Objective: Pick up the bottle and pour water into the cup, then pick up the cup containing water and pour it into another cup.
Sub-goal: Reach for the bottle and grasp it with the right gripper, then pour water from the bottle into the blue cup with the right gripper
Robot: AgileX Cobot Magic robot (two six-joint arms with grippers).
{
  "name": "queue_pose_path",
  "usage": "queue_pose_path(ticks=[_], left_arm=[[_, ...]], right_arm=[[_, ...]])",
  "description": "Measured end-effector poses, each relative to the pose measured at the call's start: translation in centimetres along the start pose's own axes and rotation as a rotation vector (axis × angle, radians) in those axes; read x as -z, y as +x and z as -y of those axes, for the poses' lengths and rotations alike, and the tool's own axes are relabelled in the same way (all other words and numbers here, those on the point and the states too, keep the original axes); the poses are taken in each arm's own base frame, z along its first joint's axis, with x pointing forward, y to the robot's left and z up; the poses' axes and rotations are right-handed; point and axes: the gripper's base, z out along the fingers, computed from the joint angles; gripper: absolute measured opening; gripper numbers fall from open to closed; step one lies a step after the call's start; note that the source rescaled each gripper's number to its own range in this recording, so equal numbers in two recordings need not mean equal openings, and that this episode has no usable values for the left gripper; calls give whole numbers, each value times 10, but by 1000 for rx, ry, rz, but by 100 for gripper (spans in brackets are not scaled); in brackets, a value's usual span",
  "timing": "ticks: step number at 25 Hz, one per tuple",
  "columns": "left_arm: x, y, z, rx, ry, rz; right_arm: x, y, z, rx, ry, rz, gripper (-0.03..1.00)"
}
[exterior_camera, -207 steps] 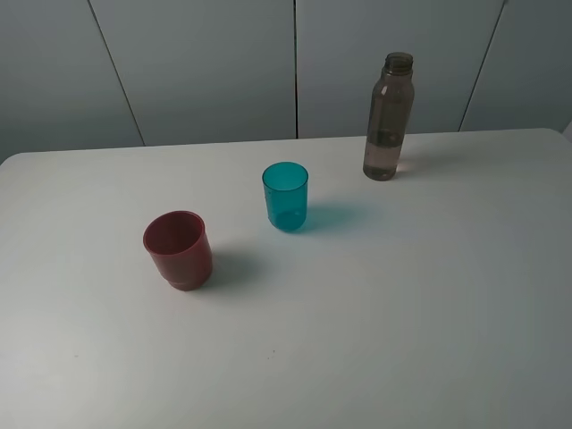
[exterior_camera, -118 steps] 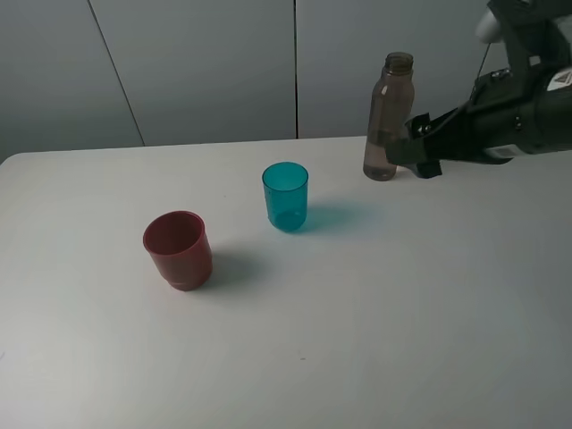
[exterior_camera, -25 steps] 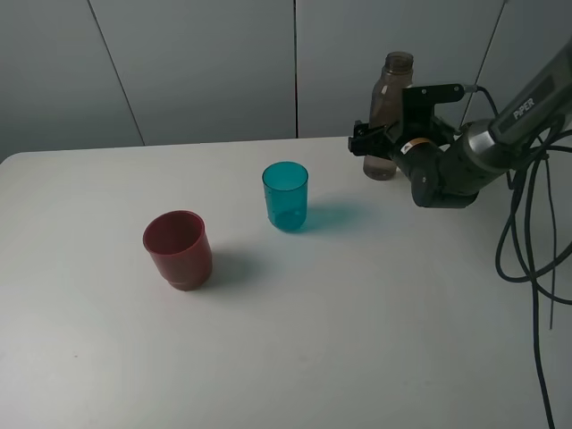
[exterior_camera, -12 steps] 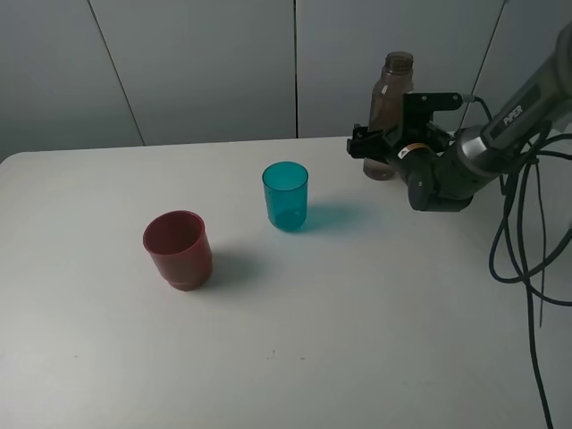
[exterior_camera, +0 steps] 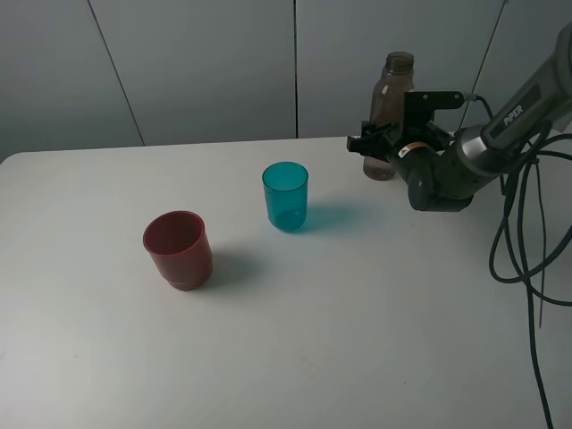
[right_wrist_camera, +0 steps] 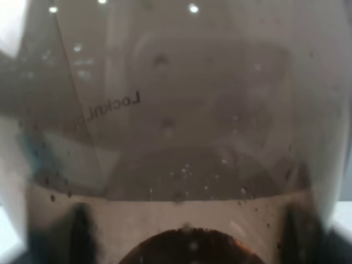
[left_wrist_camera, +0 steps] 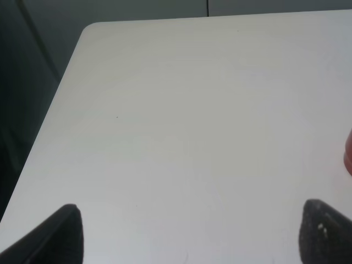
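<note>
The bottle (exterior_camera: 394,94) stands upright at the back right of the table, with a little water in its base. My right gripper (exterior_camera: 376,143) has its jaws on either side of the bottle's lower half. In the right wrist view the bottle (right_wrist_camera: 181,110) fills the frame, with dark fingers (right_wrist_camera: 81,225) at both lower sides. The teal cup (exterior_camera: 285,196) stands mid-table, left of the bottle. The dark red cup (exterior_camera: 178,249) stands further left and nearer the front. My left gripper (left_wrist_camera: 187,236) is open and empty over bare table, outside the exterior view.
The white table (exterior_camera: 357,313) ends at a rounded far-left corner (left_wrist_camera: 88,33) with a dark drop beyond it. Black cables (exterior_camera: 527,241) hang from the right arm over the table's right side. Grey wall panels stand behind the table.
The right arm came in from the right and set its jaws around the bottle. Over the last second it shifted only slightly. The bottle and both cups stay where they were.
</note>
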Motion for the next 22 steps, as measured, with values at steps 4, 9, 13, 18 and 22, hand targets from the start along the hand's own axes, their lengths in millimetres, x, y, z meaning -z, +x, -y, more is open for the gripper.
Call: queue_pose_path(ticks=[4,9,13,18,22], left_arm=[[0,0,0,0,0,0],[0,0,0,7,0,0],[0,0,0,7,0,0],[0,0,0,7,0,0],[0,0,0,7,0,0]], right_arm=[[0,0,-1,2,-12,0,0],[0,0,-2,10,-26,-5,0],[5,-5,-4,13,-41,-44,0],[27,-19,-2,13,-49,-96,0],[52,-35,-5,24,-64,-85,0]])
